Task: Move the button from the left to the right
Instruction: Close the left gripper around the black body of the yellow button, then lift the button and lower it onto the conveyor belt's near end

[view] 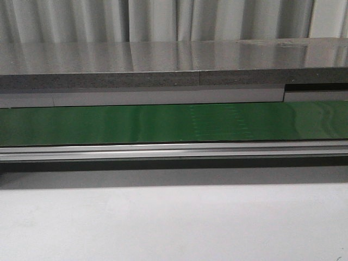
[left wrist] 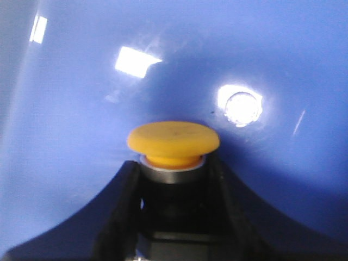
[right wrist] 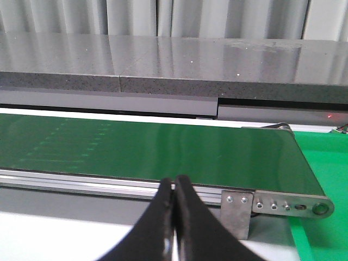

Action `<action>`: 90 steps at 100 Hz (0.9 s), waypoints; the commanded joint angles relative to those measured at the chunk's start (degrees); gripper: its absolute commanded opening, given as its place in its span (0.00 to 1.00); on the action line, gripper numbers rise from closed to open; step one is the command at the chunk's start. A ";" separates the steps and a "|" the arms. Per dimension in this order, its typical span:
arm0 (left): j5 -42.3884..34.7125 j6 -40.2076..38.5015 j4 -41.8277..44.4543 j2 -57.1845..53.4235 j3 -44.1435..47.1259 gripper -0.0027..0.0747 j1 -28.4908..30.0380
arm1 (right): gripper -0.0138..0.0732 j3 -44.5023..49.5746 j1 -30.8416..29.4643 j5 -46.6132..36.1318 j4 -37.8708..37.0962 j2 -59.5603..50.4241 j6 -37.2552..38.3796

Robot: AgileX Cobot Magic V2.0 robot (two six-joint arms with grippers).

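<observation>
In the left wrist view the button (left wrist: 173, 142) shows its round yellow-orange cap, a silver collar and a black body below. My left gripper (left wrist: 173, 187) is closing on the button's black body, one black finger (left wrist: 122, 212) on each side. A glossy blue surface (left wrist: 70, 109) fills the view behind it. My right gripper (right wrist: 174, 187) is shut and empty, its fingertips pressed together in front of the green conveyor belt (right wrist: 163, 149). Neither gripper nor the button shows in the front view.
The green belt (view: 163, 122) runs across the front view with an aluminium rail (view: 163, 151) before it and a grey stone shelf (view: 163, 65) behind. The belt's end bracket (right wrist: 283, 205) and a green mat (right wrist: 326, 163) are in the right wrist view. A white table (view: 163, 223) lies in front.
</observation>
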 commanded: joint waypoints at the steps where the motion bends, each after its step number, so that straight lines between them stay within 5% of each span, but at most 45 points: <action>1: -1.08 -0.20 0.04 -2.95 -1.47 0.01 0.08 | 0.08 -0.88 -0.18 -5.03 -0.05 -1.18 0.05; 54: 1.18 -0.20 -1.87 -12.58 -3.21 0.01 -0.62 | 0.08 -0.88 -0.18 -5.03 -0.05 -1.18 0.05; 90: 4.91 1.39 -3.39 -16.87 -3.21 0.01 -9.12 | 0.08 -0.88 -0.18 -5.03 -0.05 -1.18 0.05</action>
